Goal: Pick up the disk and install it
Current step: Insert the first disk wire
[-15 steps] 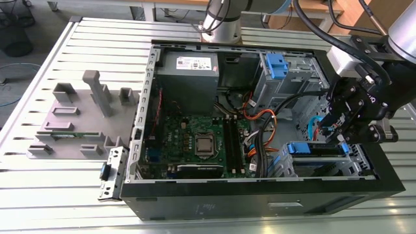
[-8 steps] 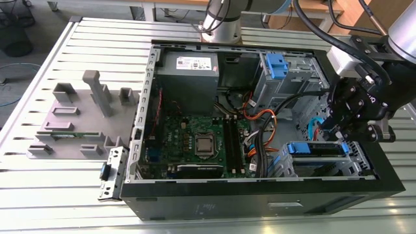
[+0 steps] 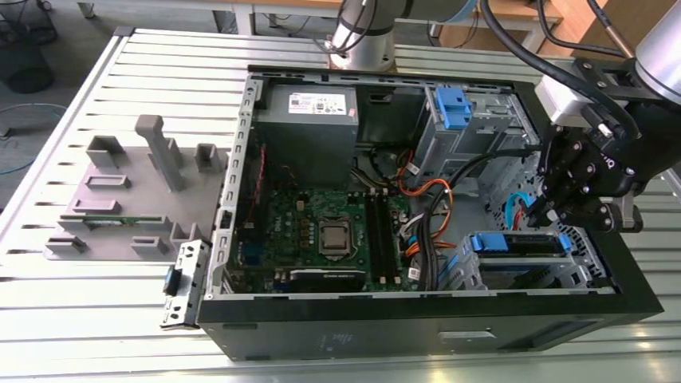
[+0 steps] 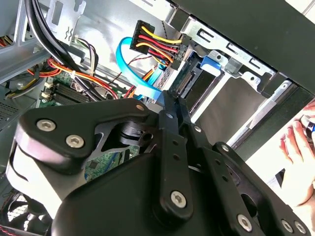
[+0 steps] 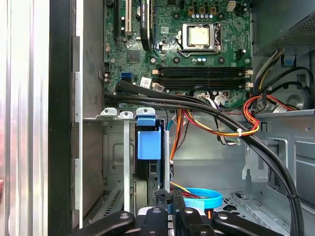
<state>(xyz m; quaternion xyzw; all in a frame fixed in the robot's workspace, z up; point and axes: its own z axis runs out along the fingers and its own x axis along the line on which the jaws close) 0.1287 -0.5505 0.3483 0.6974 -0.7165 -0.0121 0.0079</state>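
**Progress.** We judge the task near its end. The disk (image 3: 517, 244) is no longer loose: it sits inside the lower drive cage (image 3: 583, 267) of the computer case (image 3: 236, 199), directly beneath the fingers. Its blue carrier frame is level with the cage opening. We cannot tell from these views whether it is fully latched or whether its cables are plugged in.

**Contents, from the exterior view's left.**
- Well apart from the fingers, outside the case, a grey fixture plate (image 3: 159, 163) carries upright blocks and a green memory strip (image 3: 115, 220).
- Inside the case, far from the fingers, lie the power-supply box (image 3: 309, 120) and then the motherboard (image 3: 319, 219) with its uncovered processor.
- Nearer the fingers, a bundle of orange and black cables (image 3: 426, 207) crosses toward the cages.
- The upper cage holds a blue latch (image 3: 451, 106).

**Gripper.** The gripper (image 3: 540, 217) hangs inside the case above the lower cage.
- In the second wrist view the gripper (image 4: 171, 101) has its fingers drawn together with nothing seen between them. The tips are just beside the disk (image 4: 219, 105) at its connector edge, with a flat blue cable (image 4: 140, 83) close behind.
- In the first wrist view the gripper (image 5: 170, 199) points at the disk (image 5: 148, 138), which stands edge-on in its slot.

A person's hand (image 4: 298, 145) shows outside the case wall, apart from the fingers
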